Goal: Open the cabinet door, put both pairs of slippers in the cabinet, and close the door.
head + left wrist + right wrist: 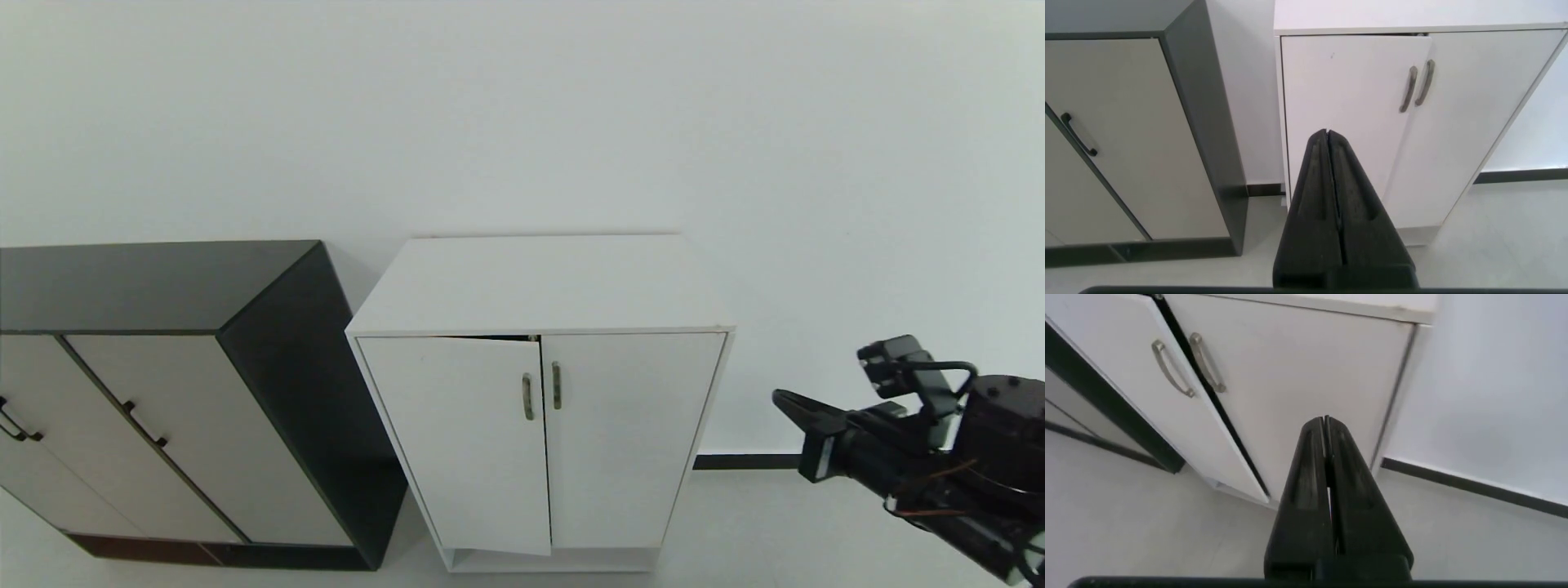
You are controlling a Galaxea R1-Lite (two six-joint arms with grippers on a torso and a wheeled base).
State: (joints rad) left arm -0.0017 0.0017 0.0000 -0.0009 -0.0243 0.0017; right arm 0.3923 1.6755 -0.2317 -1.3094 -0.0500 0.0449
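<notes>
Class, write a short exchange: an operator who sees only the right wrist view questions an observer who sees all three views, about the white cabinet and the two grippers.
Operator: My right gripper is shut, facing the white cabinet. What about the left gripper?
Observer: The left gripper is shut too, its fingers pressed together, facing that cabinet's left door.
Operator: What stands beyond that door, on the left?
Observer: A black cabinet with light doors and dark handles stands to the white one's left, with a narrow gap between them.
</notes>
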